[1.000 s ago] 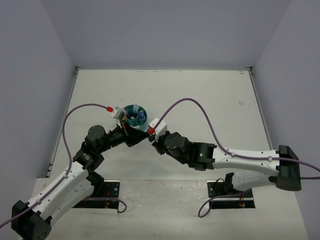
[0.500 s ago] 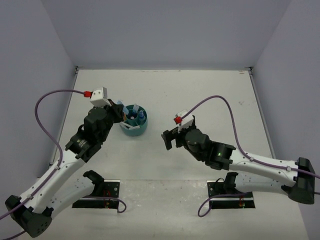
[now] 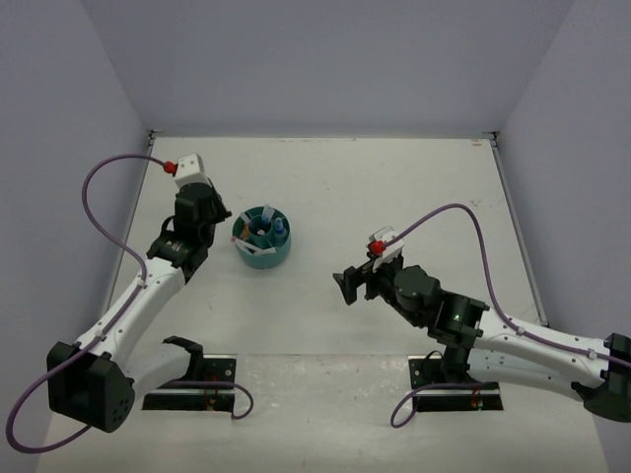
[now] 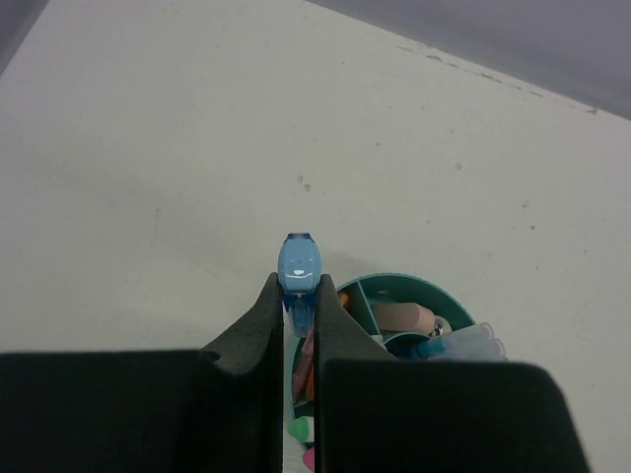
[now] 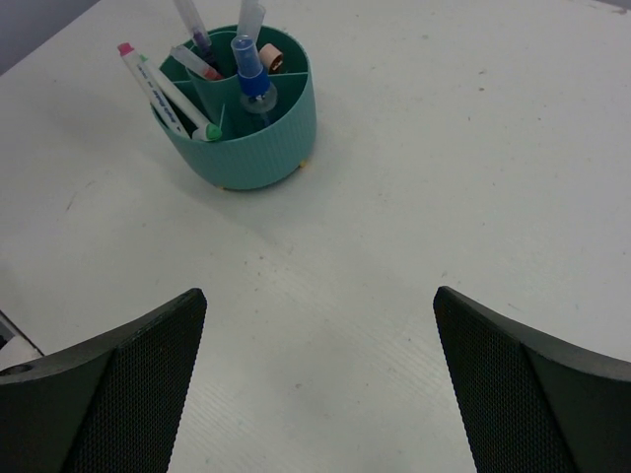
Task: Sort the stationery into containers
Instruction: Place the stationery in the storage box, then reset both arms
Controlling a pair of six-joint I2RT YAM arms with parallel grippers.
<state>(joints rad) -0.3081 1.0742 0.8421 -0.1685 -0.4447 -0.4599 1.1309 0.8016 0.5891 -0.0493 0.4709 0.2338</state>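
Left wrist view: left fingers [image 4: 274, 307] clamp a light-blue marker [image 4: 299, 264], tip poking out past them; teal organizer [image 4: 434, 293] just beyond, to their right. Centre over a free compartment before letting go. Right fingers [image 5: 148, 345] spread wide, empty.

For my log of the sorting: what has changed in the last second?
Both arms drew back from the round teal plastic organizer. The right hand opened, empty. The left hand is shut on a small light-blue marker. The organizer stayed in place.
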